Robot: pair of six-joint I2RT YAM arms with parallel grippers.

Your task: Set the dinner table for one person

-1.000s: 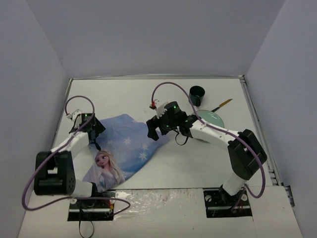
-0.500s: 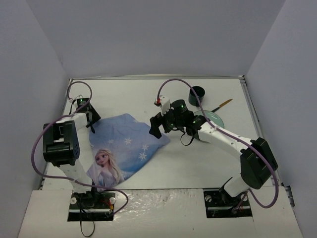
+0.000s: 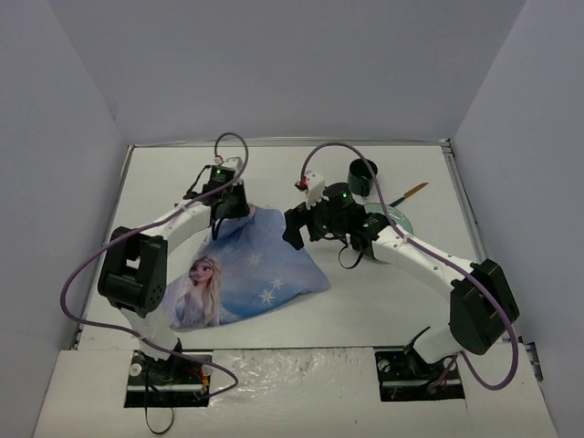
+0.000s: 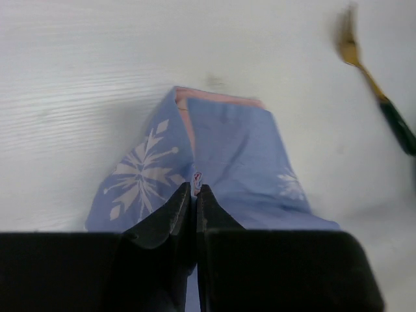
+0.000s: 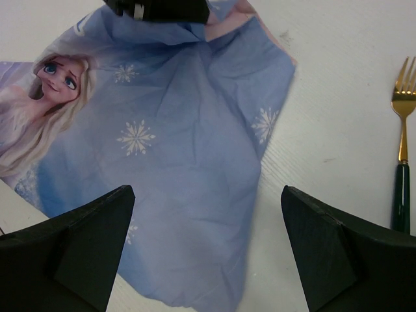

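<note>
The white dinner table [image 3: 365,301] carries a blue snowflake "ELSA" placemat [image 3: 242,269], crumpled and partly folded at left centre. My left gripper [image 3: 228,206] is shut on the mat's far corner, and the left wrist view shows the cloth [image 4: 227,149] pinched between the closed fingertips [image 4: 194,188]. My right gripper [image 3: 294,228] is open and empty, just above the mat's right edge. In the right wrist view its wide-apart fingers [image 5: 207,192] straddle the mat's edge [image 5: 182,162].
A dark green cup [image 3: 362,176] stands at the back. A plate [image 3: 401,222] lies partly under the right arm. A gold knife lies beside them, and a gold fork with a green handle [image 3: 408,193] is in the right wrist view [image 5: 402,149] and the left wrist view [image 4: 374,84].
</note>
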